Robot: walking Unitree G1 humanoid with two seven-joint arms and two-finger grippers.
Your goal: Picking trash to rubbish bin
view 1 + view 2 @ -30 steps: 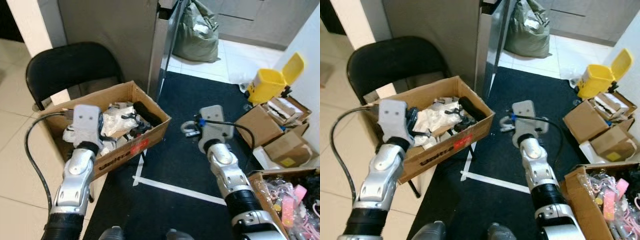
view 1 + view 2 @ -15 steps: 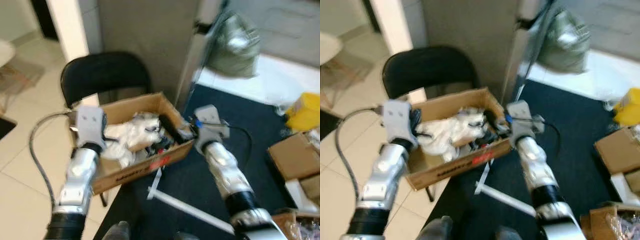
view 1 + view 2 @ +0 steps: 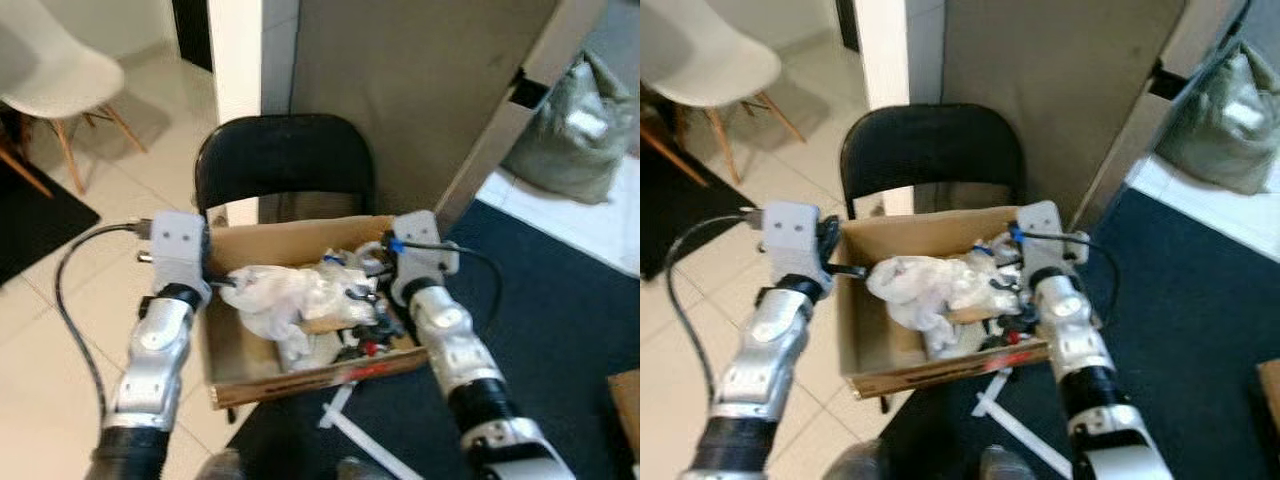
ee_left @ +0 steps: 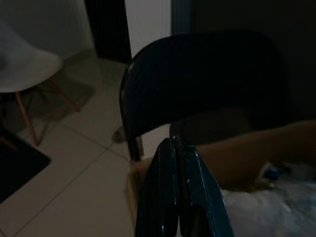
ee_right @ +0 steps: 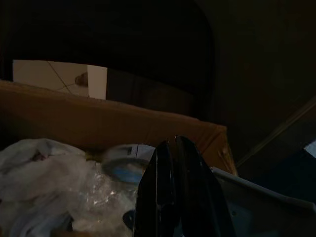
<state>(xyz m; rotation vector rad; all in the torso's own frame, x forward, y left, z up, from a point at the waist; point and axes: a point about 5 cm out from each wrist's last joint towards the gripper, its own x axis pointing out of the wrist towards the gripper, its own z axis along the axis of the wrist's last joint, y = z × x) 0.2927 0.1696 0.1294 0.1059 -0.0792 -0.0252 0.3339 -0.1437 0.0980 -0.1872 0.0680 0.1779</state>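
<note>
An open cardboard box point(image 3: 300, 378) rests on a black folding chair point(image 3: 285, 160). It holds crumpled white plastic trash point(image 3: 280, 295) and small dark items. My left gripper point(image 3: 850, 270) is at the box's left wall, fingers pressed together and pointing inward. In the left wrist view the shut fingers point(image 4: 174, 163) sit over the box's edge, with the chair back behind. My right gripper point(image 5: 173, 148) is at the box's right side, shut, hovering just above the plastic trash point(image 5: 54, 163) near the far wall point(image 5: 113, 126).
A white chair point(image 3: 50, 70) and a black rug point(image 3: 30, 215) are on the tiled floor to the left. On the right are a dark mat point(image 3: 560, 330) with a white tape line point(image 3: 340, 410) and a grey-green sack point(image 3: 575, 130). A wall panel point(image 3: 420, 90) stands behind the chair.
The whole view has swung left, so the box now lies centred between my arms. My right gripper, earlier over the dark mat, is now at the box's right side.
</note>
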